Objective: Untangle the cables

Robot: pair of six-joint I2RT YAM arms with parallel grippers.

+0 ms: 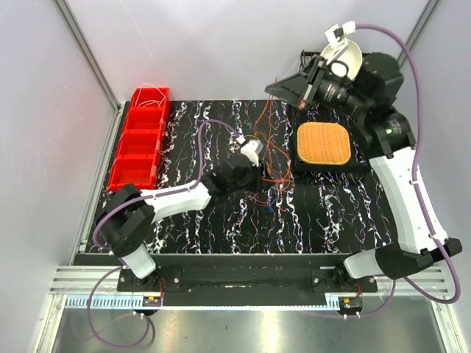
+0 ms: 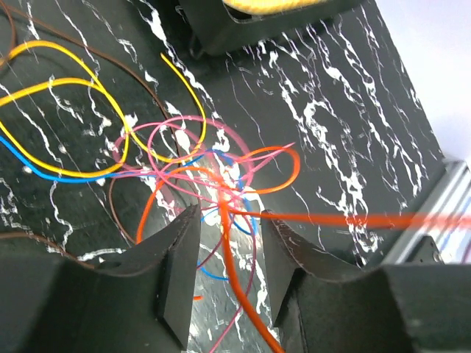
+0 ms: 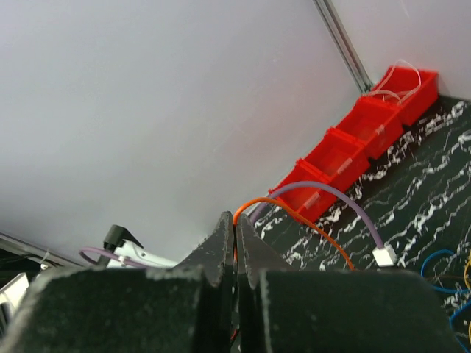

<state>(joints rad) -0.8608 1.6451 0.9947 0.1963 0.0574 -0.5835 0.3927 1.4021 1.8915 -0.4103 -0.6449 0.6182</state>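
Note:
The cables (image 1: 276,168) lie tangled at the middle of the black marbled table. The left wrist view shows yellow loops (image 2: 73,84), pink loops (image 2: 173,136), a blue wire (image 2: 62,177) and an orange cable (image 2: 237,283). My left gripper (image 2: 228,254) is open low over the tangle, and the orange cable runs between its fingers untouched. It also shows in the top view (image 1: 263,181). My right gripper (image 1: 283,87) is raised high at the back right. It is shut (image 3: 235,220) on an orange cable (image 3: 294,212) that arcs down toward the tangle.
A row of red bins (image 1: 140,145) stands along the left edge, also in the right wrist view (image 3: 353,136). An orange mat (image 1: 322,143) lies on a black tray (image 1: 331,167) right of the tangle. An aluminium rail (image 1: 243,288) borders the near edge.

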